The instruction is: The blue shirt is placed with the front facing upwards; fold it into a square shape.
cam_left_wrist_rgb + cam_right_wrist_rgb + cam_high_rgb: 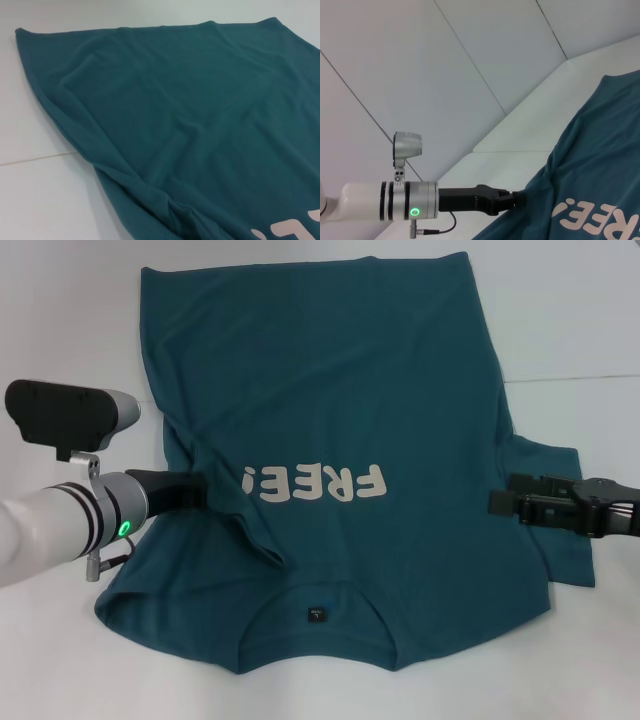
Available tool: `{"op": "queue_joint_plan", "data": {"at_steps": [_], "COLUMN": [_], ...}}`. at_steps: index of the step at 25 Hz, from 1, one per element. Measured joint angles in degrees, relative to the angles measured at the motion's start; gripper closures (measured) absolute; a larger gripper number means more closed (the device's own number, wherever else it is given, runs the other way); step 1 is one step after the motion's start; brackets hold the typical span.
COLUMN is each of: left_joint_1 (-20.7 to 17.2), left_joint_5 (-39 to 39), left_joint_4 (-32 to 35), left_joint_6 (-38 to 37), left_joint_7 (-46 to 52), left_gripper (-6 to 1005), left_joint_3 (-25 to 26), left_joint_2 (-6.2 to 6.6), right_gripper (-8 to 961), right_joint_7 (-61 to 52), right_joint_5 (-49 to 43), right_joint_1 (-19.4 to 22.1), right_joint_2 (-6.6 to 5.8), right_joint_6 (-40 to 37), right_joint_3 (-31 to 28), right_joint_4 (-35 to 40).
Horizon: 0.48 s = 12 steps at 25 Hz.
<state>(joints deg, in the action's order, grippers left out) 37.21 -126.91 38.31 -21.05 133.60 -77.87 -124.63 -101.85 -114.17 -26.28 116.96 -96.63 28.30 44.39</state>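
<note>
blue shirt [340, 420], a big dark teal-blue cotton t-shirt with short sleeves, lies spread on the white bench [580, 310] with its front up. it sits between the two grippers. the white "free!" letters [315, 482] run across its chest, between the two grippers too, and a bit closer to the left one. the round collar [318, 592] with a small dark label [317, 616] sits past the letters, on the near edge of the shirt.

the left gripper [195, 488], black, on a white arm with a green light, comes in low from the left side. its tip is at the shirt's left edge, right where the cloth is bunched into folds. in the right wrist view the same gripper [517, 199] touches the shirt's edge, and the tip goes out of sight against the cloth. i cannot tell if its fingers are clenched or released. from this gripper a thick crease runs toward the collar. the left sleeve is pulled in near it, so that side of the shirt looks narrow and wrinkly. the left wrist view shows the shirt [190, 115] stretching away from that gripper, with soft wrinkles and a bit of the white letters [287, 227].

the right gripper [497, 502], black, is at the shirt's right side, over the cloth by the right sleeve [560, 510]. the sleeve lies flat under and just past it. its fingers are open.
</note>
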Motion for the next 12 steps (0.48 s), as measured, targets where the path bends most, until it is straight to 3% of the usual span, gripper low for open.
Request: {"op": "queue_joint_plan", "data": {"at_steps": [6, 12], "left_joint_1": [0.1, 0.1], "left_joint_5": [0.0, -0.5], "left_joint_4": [0.0, 0.5], "left_joint_6": [0.0, 0.1], "left_joint_7": [0.0, 0.0], "left_gripper": [876, 995], "left_joint_3": [0.0, 0.0], "left_joint_2": [0.00, 0.00], "right_gripper": [39, 39], "right_joint_7": [-0.1, -0.2], "right_joint_5": [0.0, 0.0], "right_joint_1": [0.0, 0.0], "right_joint_2": [0.00, 0.00], "right_joint_6": [-0.2, -0.3], "right_joint_3": [0.0, 0.0], "right_joint_4": [0.0, 0.1]}}
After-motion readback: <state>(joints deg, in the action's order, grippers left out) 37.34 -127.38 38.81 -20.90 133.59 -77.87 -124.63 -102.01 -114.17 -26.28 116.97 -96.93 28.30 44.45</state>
